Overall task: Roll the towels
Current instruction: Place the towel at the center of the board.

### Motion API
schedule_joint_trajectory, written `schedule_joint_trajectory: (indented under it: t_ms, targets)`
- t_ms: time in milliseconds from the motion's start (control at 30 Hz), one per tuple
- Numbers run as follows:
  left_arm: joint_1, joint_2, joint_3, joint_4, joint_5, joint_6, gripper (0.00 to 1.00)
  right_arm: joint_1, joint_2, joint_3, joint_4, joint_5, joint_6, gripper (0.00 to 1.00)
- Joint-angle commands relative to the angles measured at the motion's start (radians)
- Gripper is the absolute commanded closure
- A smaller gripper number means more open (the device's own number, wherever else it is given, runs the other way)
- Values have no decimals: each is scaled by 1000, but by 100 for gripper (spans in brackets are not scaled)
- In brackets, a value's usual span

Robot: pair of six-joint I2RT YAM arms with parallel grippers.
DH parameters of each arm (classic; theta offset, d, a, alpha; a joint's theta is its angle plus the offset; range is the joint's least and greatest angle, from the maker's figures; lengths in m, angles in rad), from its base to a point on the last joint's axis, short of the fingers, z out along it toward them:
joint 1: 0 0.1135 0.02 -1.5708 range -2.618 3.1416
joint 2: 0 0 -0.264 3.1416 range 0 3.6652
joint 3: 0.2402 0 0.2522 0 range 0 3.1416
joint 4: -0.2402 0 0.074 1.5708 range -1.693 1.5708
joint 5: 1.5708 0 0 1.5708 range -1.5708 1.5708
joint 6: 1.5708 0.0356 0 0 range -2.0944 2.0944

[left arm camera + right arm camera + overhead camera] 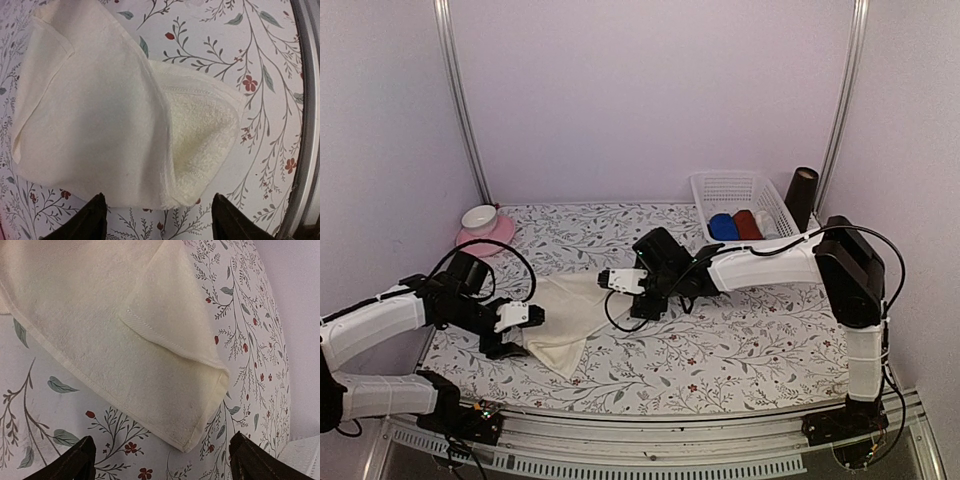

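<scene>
A cream towel (563, 317) lies loosely folded on the flowered tablecloth at front left. My left gripper (520, 335) sits at its near left edge. In the left wrist view the left gripper (160, 222) is open, and a folded corner of the cream towel (100, 110) lies just ahead of its fingertips, untouched. My right gripper (615, 283) is at the towel's far right corner. In the right wrist view the right gripper (162, 462) is also open, with the cream towel's doubled corner (165, 365) just beyond its fingertips. A blue rolled towel (723, 227) lies in the basket.
A white basket (720, 190) at the back right also holds a dark red roll (747, 224). A dark cylinder (801, 198) stands beside it. A white bowl on a pink plate (485, 236) sits at the back left. A metal rail (306, 125) runs along the table's edge.
</scene>
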Motion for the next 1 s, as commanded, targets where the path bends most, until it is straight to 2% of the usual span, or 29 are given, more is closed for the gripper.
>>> schedule_joint_trajectory:
  t_ms: [0,233,433,633,767,967]
  targets:
    - [12,-6,-40,108,32,-93,27,-26,78,42,18,44,-152,8]
    - [13,63,31,118,143,-194,18,-51,109,30,50,53,-236,10]
    - [11,184,94,106,127,-262,16,-63,148,23,86,102,-313,11]
    - [11,230,102,58,167,-231,20,-71,180,19,102,124,-373,13]
    - [10,211,117,2,204,-195,17,-76,198,21,103,144,-406,14]
    - [-19,205,130,42,110,-280,15,-77,148,-3,103,151,-384,15]
